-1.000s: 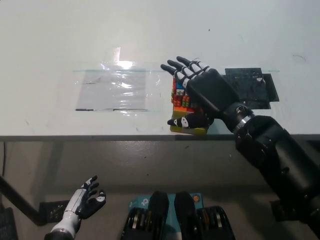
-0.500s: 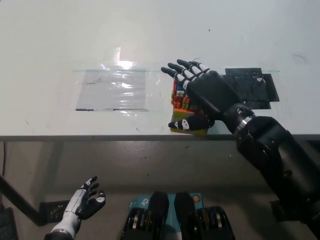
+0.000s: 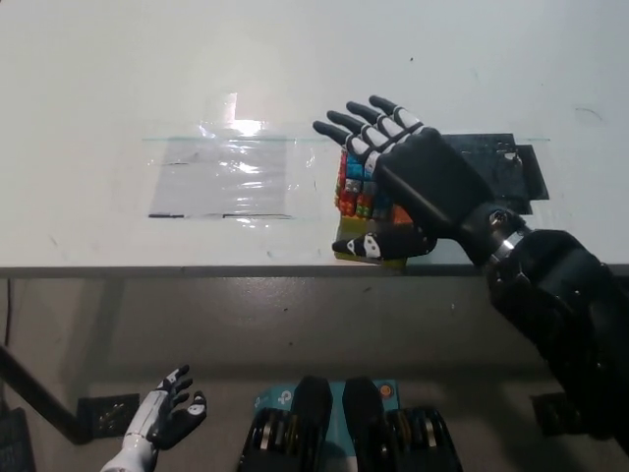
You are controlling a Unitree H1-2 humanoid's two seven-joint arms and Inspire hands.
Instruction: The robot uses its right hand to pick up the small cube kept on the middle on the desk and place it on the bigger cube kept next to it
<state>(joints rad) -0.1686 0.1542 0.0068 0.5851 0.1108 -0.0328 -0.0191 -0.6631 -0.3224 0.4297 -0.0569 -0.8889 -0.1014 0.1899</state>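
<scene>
A multicoloured cube (image 3: 354, 189) shows on the white desk (image 3: 118, 88) near its front edge, mostly covered by my black right hand (image 3: 418, 187). Below the thumb, a yellow-green block edge (image 3: 366, 259) peeks out. I cannot tell whether these are two stacked cubes or one. The right hand hovers over them, open, with its fingers spread and pointing away from me and the thumb lying across the front. My white left hand (image 3: 162, 418) rests low at the lower left, below the desk edge, fingers apart and holding nothing.
A clear plastic sheet (image 3: 231, 177) lies flat on the desk left of the cubes. A black patch (image 3: 511, 167) sits behind my right wrist. The desk's front edge (image 3: 197, 266) runs just below the cubes.
My right hand has lifted slightly and shifted right, its fingers spreading wider above the cubes. The left hand has sunk a little lower.
</scene>
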